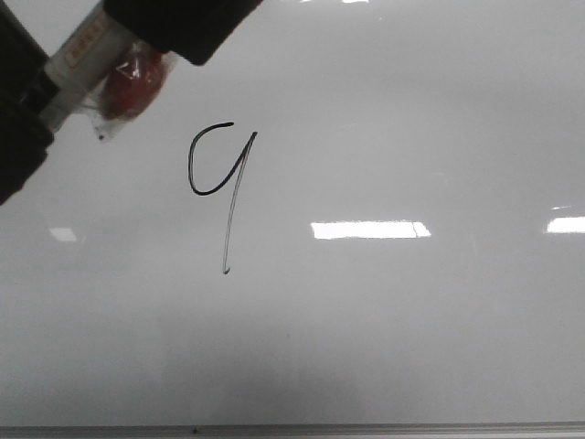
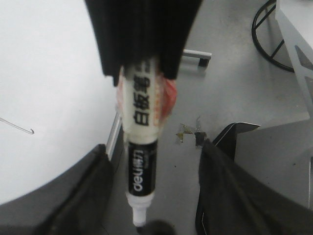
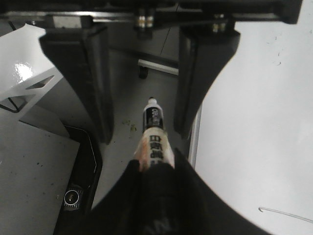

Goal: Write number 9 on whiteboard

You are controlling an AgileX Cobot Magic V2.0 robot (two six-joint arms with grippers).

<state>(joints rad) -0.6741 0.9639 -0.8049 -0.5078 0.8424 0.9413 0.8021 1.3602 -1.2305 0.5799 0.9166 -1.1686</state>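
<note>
Number 9 (image 1: 219,174): a thin black figure on the whiteboard (image 1: 411,110), with a loop open at the top and a long slanted tail that fades towards its foot.
Whiteboard: glossy pale grey and fills the front view. Its thin metal edge (image 1: 366,428) runs well below the 9's tail.
Marker (image 2: 142,122): a white barrel with black print and a black band near the nib. In the front view it lies tilted, up and to the left of the 9, apart from the figure.
Red tape (image 1: 132,82): wrapped around the barrel, on the part nearest the 9's loop.
Nib (image 2: 139,215): uncapped and black. It points away from the 9 and is off the board, over the grey floor (image 2: 234,98).
Right gripper (image 3: 155,161): clamped tight on the marker's barrel at the taped end.
Left gripper (image 2: 152,145): fingers spread wide on either side of the marker's nib end. Neither finger touches the barrel.
Reflections (image 1: 370,230): bright white rectangles on the board, to the right of the 9's tail.
</note>
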